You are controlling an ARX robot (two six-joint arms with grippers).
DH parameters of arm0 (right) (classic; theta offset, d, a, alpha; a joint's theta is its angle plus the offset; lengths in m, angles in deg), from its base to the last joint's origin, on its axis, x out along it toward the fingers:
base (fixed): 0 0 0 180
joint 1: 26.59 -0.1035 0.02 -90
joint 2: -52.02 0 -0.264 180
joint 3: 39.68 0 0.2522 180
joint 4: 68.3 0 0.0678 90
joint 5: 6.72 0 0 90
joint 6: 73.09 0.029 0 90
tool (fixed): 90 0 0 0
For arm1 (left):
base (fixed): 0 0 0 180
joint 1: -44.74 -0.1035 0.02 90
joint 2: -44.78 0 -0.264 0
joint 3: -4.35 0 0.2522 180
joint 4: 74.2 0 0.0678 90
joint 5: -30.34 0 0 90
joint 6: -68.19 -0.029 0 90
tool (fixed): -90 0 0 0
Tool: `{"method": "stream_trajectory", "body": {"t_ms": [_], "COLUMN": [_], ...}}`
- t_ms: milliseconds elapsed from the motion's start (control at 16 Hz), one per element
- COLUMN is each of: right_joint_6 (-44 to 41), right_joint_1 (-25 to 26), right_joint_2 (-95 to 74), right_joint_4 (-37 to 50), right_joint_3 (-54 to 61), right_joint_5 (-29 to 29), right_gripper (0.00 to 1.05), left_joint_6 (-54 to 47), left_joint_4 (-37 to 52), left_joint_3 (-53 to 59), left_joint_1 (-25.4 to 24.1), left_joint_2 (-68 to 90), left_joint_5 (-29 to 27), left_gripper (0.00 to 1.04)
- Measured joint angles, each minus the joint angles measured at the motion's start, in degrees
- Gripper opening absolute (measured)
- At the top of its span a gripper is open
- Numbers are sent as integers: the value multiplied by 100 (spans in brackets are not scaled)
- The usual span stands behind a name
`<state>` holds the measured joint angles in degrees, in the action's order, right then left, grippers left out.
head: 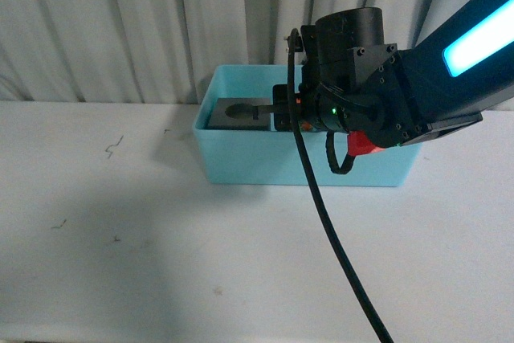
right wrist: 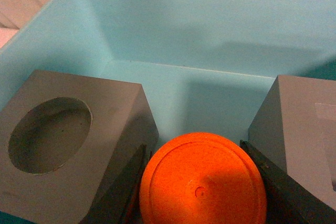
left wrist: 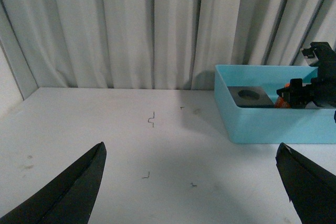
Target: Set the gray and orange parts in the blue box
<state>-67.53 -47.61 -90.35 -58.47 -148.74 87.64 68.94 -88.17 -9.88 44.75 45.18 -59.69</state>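
Note:
The blue box [head: 241, 162] stands at the back of the white table. My right gripper [right wrist: 193, 149] is down inside it, shut on the orange cylinder [right wrist: 202, 182], whose flat end faces the camera. The cylinder hangs between two gray cubes: one with a round hole [right wrist: 68, 145] on one side and another [right wrist: 296, 135] on the other. In the front view the right gripper [head: 269, 112] reaches into the box beside the round-hole cube [head: 229, 114]. My left gripper [left wrist: 191, 182] is open over bare table, well away from the blue box [left wrist: 262, 124]; it does not show in the front view.
A pale pleated curtain [head: 120, 30] hangs right behind the table. A black cable [head: 329, 222] trails from the right arm down across the table's front. Small dark specks [left wrist: 152, 119] lie on the white tabletop [head: 120, 238].

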Motion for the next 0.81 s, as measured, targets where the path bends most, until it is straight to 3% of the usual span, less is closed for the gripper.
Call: {"method": "stream_trajectory", "body": {"t_ms": [125, 438, 500, 812], "right_joint_6": [7, 66, 74, 17], "right_joint_1": [0, 0, 0, 20], "right_joint_2": [0, 0, 0, 157], "right_joint_4": [-2, 13, 22, 356], "right_joint_3": [0, -2, -2, 315], "right_joint_5": [0, -15, -39, -140], "right_gripper": [47, 96, 100, 98], "left_joint_6": [0, 0, 0, 0], "left_joint_4": [0, 0, 0, 0], "left_joint_3": [0, 0, 0, 0], "left_joint_1": [0, 0, 0, 0], "left_joint_2": [0, 0, 0, 0], "left_joint_5": [0, 0, 0, 0], "left_gripper": [98, 98, 98, 98]}}
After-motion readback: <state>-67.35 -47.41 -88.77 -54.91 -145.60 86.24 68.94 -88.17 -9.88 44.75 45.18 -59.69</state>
